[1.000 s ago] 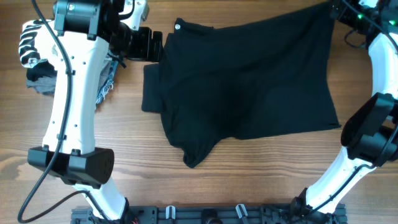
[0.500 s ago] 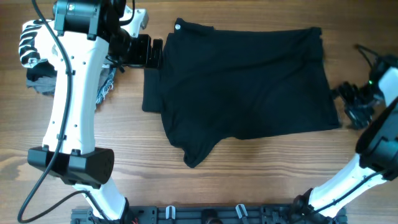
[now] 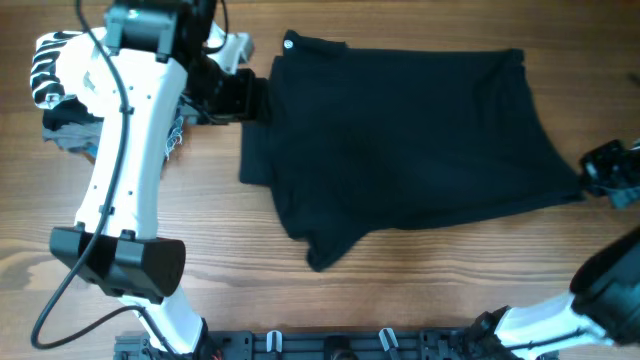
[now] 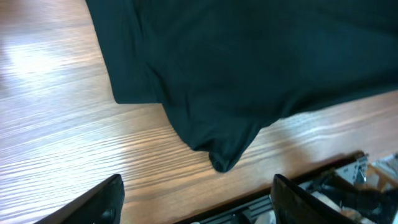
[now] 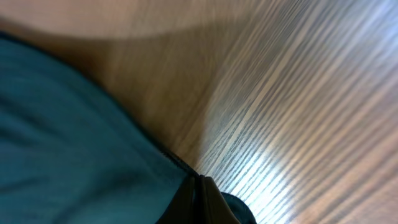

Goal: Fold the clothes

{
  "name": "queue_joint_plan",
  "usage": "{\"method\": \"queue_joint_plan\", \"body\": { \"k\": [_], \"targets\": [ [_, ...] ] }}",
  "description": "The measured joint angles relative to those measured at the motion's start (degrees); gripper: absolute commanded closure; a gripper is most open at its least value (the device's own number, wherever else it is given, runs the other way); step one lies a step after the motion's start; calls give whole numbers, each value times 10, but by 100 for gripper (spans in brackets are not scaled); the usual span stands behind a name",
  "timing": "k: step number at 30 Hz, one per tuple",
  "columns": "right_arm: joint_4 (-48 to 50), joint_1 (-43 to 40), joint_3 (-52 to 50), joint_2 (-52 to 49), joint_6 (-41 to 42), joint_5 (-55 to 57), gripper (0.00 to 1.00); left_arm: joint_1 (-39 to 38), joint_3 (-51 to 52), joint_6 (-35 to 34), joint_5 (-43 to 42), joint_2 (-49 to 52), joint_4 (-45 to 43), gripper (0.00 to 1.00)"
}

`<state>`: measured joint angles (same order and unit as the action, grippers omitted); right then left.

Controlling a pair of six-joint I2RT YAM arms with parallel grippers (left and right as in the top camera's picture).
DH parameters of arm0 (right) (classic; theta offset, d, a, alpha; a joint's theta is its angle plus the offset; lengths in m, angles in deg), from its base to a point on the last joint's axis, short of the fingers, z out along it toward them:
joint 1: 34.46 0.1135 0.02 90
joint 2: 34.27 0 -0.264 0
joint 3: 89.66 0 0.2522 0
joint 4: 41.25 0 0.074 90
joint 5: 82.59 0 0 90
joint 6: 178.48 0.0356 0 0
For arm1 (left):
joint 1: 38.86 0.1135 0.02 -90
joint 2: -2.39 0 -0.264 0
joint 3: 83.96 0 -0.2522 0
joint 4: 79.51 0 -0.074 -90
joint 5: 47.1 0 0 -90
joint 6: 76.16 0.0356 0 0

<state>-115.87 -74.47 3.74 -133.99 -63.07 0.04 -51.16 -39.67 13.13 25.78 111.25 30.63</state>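
The tabletop [image 3: 420, 290] carries the black garment [image 3: 400, 130], spread flat and unfolded. Straightening seems the step in hand. The right fingers [image 5: 206, 196] look clamped on its right corner, and the left fingers [image 4: 102, 199] are apart near its left edge. Next, tug it smooth, then fold.

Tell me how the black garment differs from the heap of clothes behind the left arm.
The black garment is one plain dark piece; the heap mixes white-striped, grey and frayed denim cloth. The black garment lies spread nearly flat in the middle; the heap is bunched at the far left edge. The left arm hides part of the heap, but hardly any of the black garment. Both rest on the wooden table.
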Motion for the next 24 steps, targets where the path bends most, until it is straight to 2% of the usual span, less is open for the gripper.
{"method": "queue_joint_plan", "body": {
  "k": [1,2,4,8,11,13,15,16,17,19,20,21,23,24],
  "targets": [
    [0,-2,3,18,-1,0,47,-15,9,0,-2,0,0,31],
    [0,-2,5,34,-2,2,42,-32,17,0,-1,0,1,29],
    [-10,-2,5,40,-5,4,39,-87,33,-13,17,-2,0,24],
    [-16,-2,4,40,-5,4,36,-166,73,-115,116,-60,-2,20],
    [-14,-2,0,40,-3,-6,36,-189,195,-185,143,-102,-44,14],
    [-2,-2,-16,40,-2,-22,36,-204,328,-207,112,-95,-178,15],
    [5,2,-36,39,-2,-34,36,-214,473,-224,31,-83,-331,20],
    [7,4,-40,39,-2,-37,35,-216,515,-231,-2,-78,-362,20],
    [10,7,-41,39,-2,-40,35,-216,570,-238,-56,-80,-438,19],
    [16,12,-42,39,-2,-42,35,-216,632,-250,-108,-79,-488,21],
    [17,14,-42,39,-2,-42,35,-217,651,-256,-119,-79,-502,34],
    [17,14,-42,39,-2,-42,35,-217,662,-262,-128,-79,-515,51],
    [17,15,-42,39,-2,-42,35,-217,663,-275,-124,-79,-541,94],
    [17,15,-42,39,-2,-42,35,-217,663,-284,-115,-79,-542,96]
  ]
}}
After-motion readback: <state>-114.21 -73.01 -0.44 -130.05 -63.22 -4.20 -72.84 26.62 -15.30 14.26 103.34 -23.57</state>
